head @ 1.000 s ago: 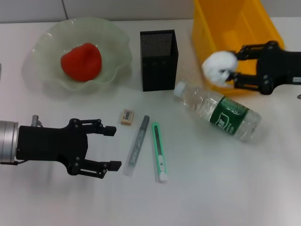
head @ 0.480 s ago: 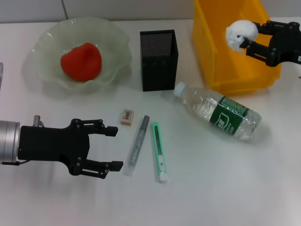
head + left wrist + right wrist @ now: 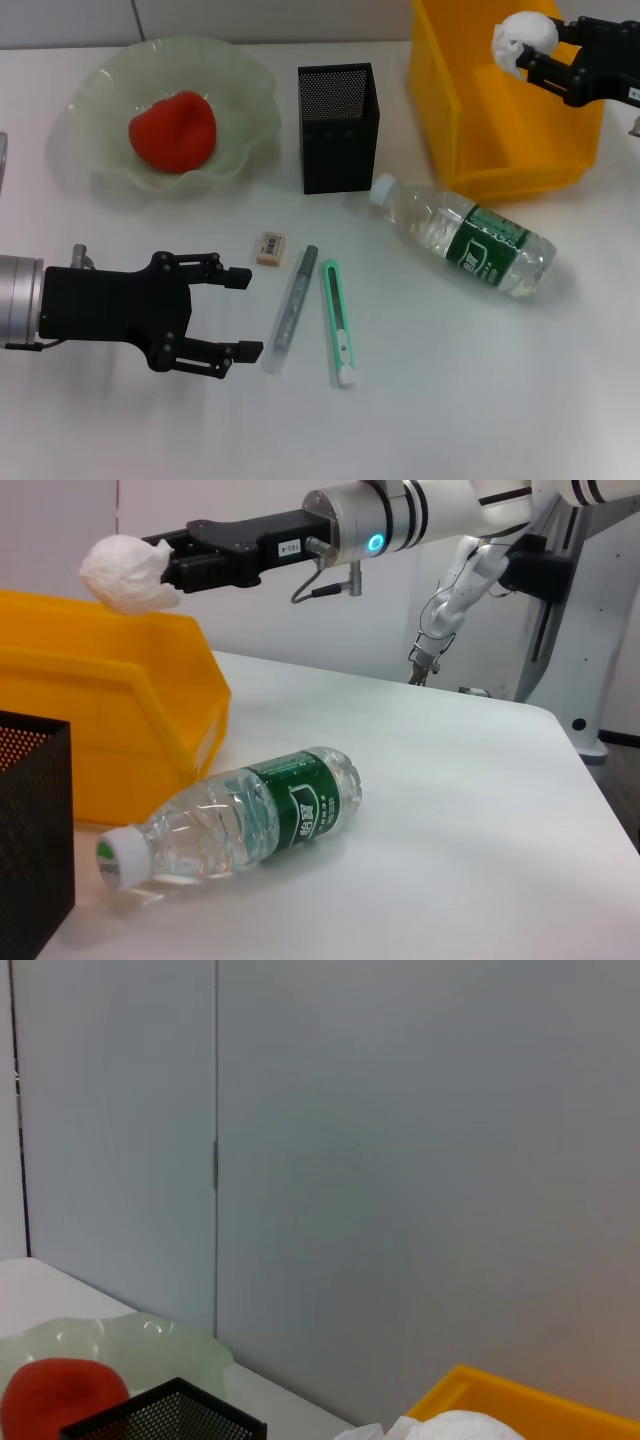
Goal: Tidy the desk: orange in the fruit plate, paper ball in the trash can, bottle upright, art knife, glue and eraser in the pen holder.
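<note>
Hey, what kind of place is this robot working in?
Probably a robotics lab staged as an office desk: a white table with a mesh pen holder and stationery such as an eraser, plain wall panels behind, and another robot arm standing nearby.

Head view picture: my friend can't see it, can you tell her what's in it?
The right gripper holds a white paper ball over the yellow bin. On the white desk a water bottle lies on its side, and an eraser, glue stick and green art knife lie near the open left gripper. Behind are a black pen holder and an orange in a green plate.
</note>
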